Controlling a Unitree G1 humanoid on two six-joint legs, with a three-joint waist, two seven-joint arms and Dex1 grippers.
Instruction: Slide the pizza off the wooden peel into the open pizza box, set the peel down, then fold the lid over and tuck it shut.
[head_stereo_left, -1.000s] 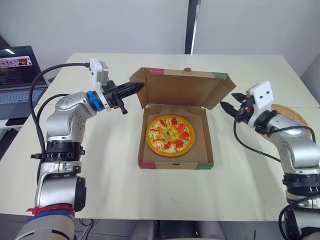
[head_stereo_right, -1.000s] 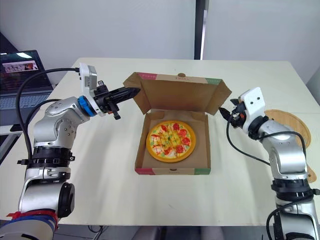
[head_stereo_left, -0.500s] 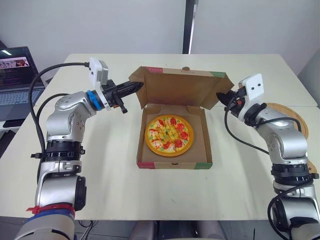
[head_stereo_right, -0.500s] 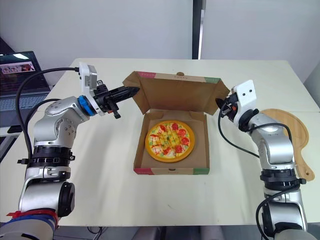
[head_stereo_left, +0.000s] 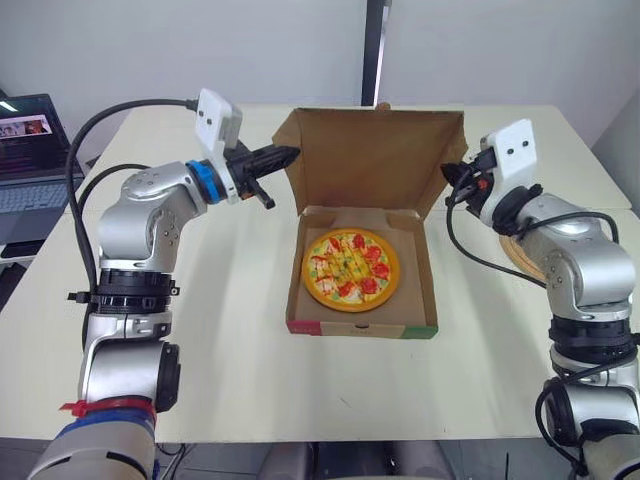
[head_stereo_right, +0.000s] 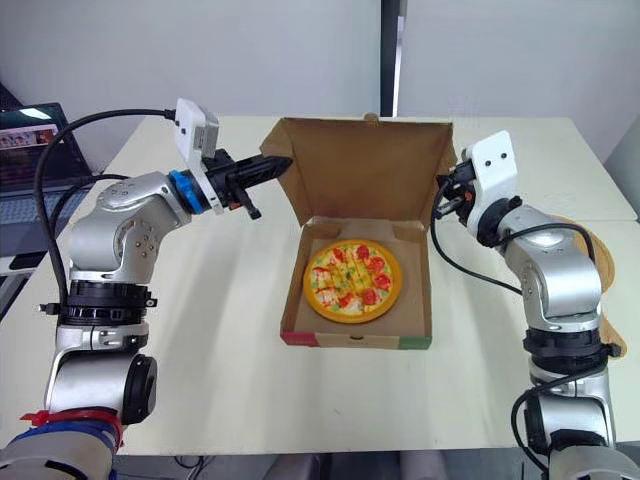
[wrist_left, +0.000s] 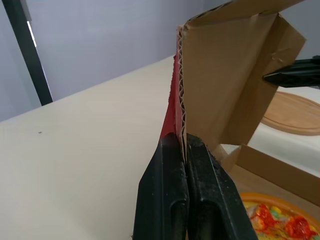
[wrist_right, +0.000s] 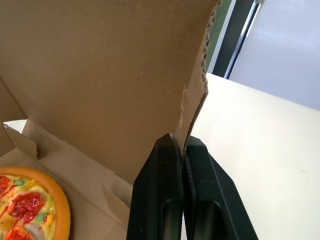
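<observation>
The left gripper (head_stereo_left: 289, 154) and right gripper (head_stereo_left: 448, 181) each clamp a side edge of the lid (head_stereo_left: 375, 160), held upright over the box (head_stereo_left: 360, 329) (pizza (head_stereo_left: 350, 270) inside, peel (wrist_left: 292, 112) on the table (head_stereo_left: 230, 300) at right).

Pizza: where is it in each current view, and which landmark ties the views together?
Left eye view: pizza in the middle, in the box tray.
Right eye view: the same, mid-picture.
Left wrist view: part of it in the tray beside the left gripper.
Right wrist view: its orange rim beside the right gripper.
Shared landmark: the raised lid, pinched by both grippers.
</observation>
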